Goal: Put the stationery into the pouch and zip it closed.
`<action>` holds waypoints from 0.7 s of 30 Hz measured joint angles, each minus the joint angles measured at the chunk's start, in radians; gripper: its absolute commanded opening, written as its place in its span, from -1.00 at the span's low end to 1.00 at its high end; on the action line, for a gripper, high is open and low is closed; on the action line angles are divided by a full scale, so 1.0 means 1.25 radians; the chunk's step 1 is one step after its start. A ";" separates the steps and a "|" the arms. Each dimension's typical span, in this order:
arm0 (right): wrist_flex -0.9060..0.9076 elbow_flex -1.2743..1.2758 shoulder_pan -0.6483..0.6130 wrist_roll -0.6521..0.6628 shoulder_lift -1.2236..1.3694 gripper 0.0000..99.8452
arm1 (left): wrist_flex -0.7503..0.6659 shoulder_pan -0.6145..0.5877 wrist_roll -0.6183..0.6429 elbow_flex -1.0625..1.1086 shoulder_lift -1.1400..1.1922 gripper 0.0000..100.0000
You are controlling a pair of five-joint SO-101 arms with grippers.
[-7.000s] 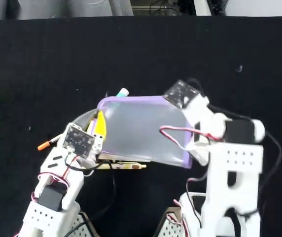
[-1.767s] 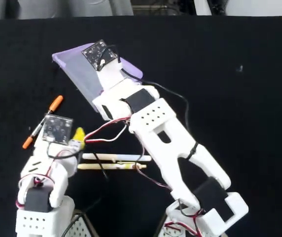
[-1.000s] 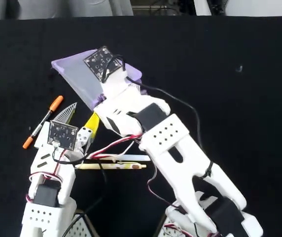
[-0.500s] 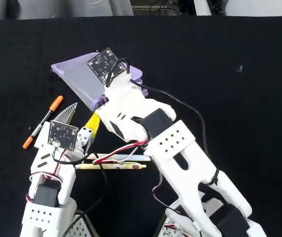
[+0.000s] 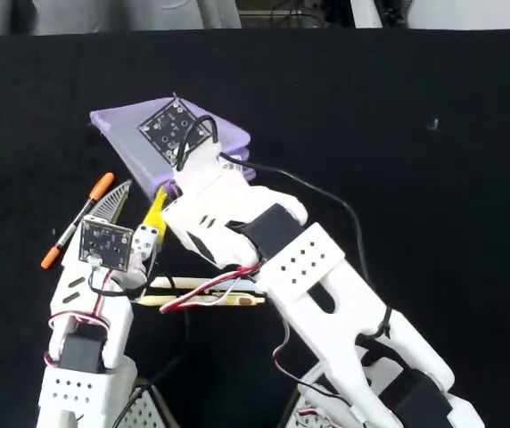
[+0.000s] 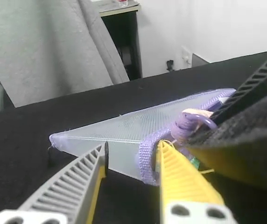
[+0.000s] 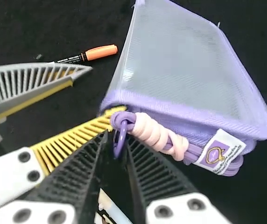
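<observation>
The purple mesh pouch (image 5: pixel 123 132) lies at the far left of the black table. My right gripper (image 7: pixel 117 138) is shut on the pouch's purple zipper pull ring (image 7: pixel 120 127), beside a pink cord loop (image 7: pixel 153 132). In the high view the right gripper (image 5: pixel 168 183) sits at the pouch's near corner. My left gripper (image 6: pixel 133 147) is open, its yellow finger (image 6: pixel 182 184) touching the pouch's purple edge (image 6: pixel 147 156) and its grey finger clear of it. An orange pen (image 5: pixel 78 220) lies on the table left of the left gripper (image 5: pixel 143 190).
A white pen (image 5: pixel 203 283) and a yellow patterned pen (image 5: pixel 203 301) lie side by side on the table between the two arm bases, partly under the right arm. The table's right half is bare black cloth (image 5: pixel 433 178).
The right arm has carried the pouch from the table's centre to the far left and nudged it a little farther left. The left gripper has moved up to the pouch's near corner.
</observation>
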 measured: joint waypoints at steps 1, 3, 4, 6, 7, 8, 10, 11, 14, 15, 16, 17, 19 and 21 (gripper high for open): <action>0.000 0.000 0.000 0.000 0.000 -0.98 | 0.000 0.000 0.000 0.000 0.000 -0.64; 0.000 0.000 0.000 0.000 0.000 -0.98 | 0.000 0.000 0.000 0.000 0.000 -0.64; 0.000 0.000 0.000 0.000 0.000 -0.98 | 0.000 -0.002 0.000 0.000 0.000 -0.64; 0.000 0.000 0.000 0.000 0.000 -0.98 | 0.000 -0.010 0.000 0.000 0.000 -0.64; 0.000 0.000 0.000 0.000 0.000 -0.98 | 0.000 -0.014 0.000 0.000 0.004 -0.64; 0.000 0.000 0.000 0.000 0.000 -0.98 | 0.000 -0.015 0.000 0.000 0.014 -0.64; 0.000 0.000 0.000 0.000 0.000 -0.98 | -0.002 -0.015 0.000 0.000 0.041 -0.64; 0.001 0.000 0.000 0.000 0.000 -0.98 | -0.004 -0.015 -0.001 0.002 0.066 -0.64; 0.001 0.000 0.000 0.000 0.000 -0.98 | -0.007 -0.015 -0.009 -0.058 0.188 -0.65; 0.001 0.000 0.000 0.000 0.000 -0.98 | -0.007 -0.015 -0.009 -0.088 0.241 -0.65; 0.001 0.000 0.000 0.000 0.000 -0.98 | -0.007 -0.015 -0.010 -0.120 0.300 -0.65; 0.001 0.000 0.000 0.000 0.000 -0.98 | -0.007 -0.015 -0.010 -0.157 0.363 -0.65; 0.001 0.000 -0.001 0.000 -0.001 -0.98 | -0.026 -0.018 0.005 -0.218 0.487 -0.65; 0.001 0.000 -0.001 0.001 -0.001 -0.98 | -0.064 -0.022 0.039 -0.263 0.598 -0.65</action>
